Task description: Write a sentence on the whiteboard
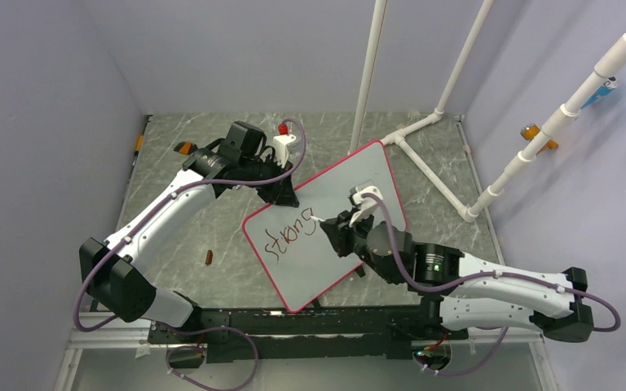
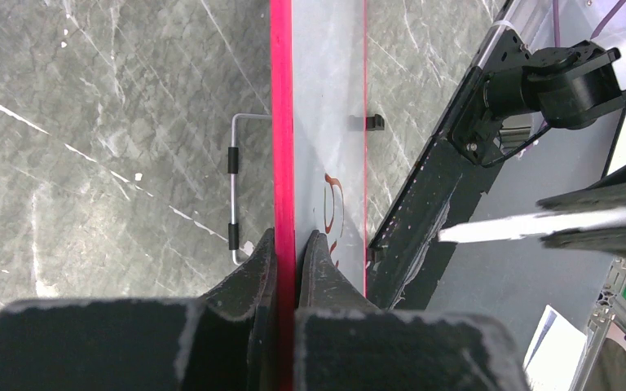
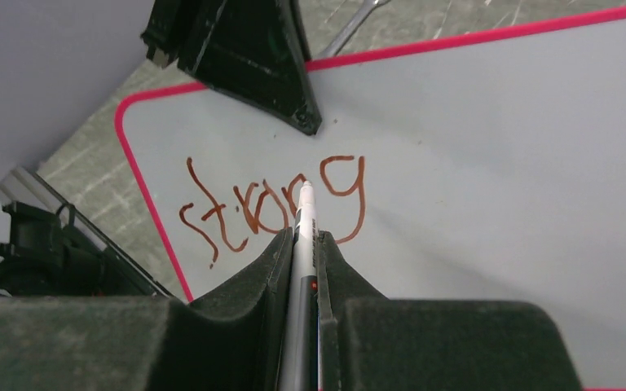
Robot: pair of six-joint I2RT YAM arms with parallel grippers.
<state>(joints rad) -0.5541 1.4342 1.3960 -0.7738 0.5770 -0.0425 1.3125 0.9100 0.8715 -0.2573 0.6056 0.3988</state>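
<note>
Whiteboard [image 1: 306,277]: glossy white rectangle, pink-red rim, edge clamped in left gripper [image 2: 287,244]. Dark-red handwritten word [image 3: 244,208], "strong" legible. Slim white marker [image 3: 305,204] clamped in right gripper [image 3: 303,244], tip at letters.

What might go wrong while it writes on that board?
1. The left gripper pinches the board only by its thin rim at one spot, so writing pressure might pivot or slide it and skew the letters.
2. The marker, in the right gripper, has its tip right at the word "strong", so a stray stroke could overwrite or smear it.
3. The slim marker may slip in that grip.
</note>
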